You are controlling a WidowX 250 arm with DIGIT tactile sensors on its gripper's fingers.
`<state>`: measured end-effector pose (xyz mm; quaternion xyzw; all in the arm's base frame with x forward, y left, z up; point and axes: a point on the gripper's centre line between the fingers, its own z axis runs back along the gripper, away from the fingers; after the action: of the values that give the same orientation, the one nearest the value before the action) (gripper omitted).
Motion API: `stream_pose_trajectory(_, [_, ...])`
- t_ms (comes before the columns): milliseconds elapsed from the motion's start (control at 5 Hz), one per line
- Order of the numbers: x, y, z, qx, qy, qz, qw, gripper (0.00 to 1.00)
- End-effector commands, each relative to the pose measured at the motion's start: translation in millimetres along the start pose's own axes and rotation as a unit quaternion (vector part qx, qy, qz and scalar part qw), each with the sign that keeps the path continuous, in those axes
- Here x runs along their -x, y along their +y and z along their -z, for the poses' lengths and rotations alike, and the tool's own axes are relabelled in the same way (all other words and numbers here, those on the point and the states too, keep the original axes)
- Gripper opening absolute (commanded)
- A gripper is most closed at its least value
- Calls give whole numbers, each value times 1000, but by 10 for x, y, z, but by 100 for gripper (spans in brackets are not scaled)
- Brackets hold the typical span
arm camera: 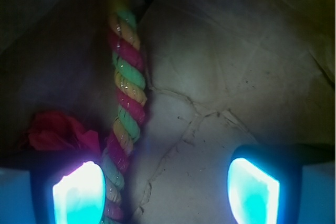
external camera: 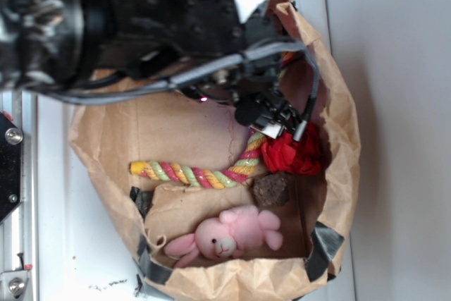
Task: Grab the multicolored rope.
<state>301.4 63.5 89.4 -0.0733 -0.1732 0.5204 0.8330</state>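
So the gripper (arm camera: 167, 187) hangs inside the crumpled brown paper bag (external camera: 338, 174) with jaws spread wide and nothing in them, the multicolored rope (arm camera: 127, 103) just inside its left finger beside the red fabric rose (external camera: 292, 153), bare paper floor to the right.

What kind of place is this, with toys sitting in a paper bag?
Probably a robot test bench, not a home: a black robot arm's gripper reaches into a taped brown paper bag on a white table, holding a multicolored rope and a pink plush.
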Motion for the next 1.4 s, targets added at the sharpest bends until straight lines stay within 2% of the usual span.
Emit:
stream_pose_trajectory(0, [-196, 100, -248, 16, -2, -29, 999, 100])
stream_pose_trajectory(400, [-227, -1, -138, 20, -29, -72, 997, 100])
stream_pose_trajectory(800, [-181, -156, -32, 53, -53, -81, 994, 100])
stream_pose_trajectory(1200, [-145, -215, 43, 51, -67, -69, 994, 100])
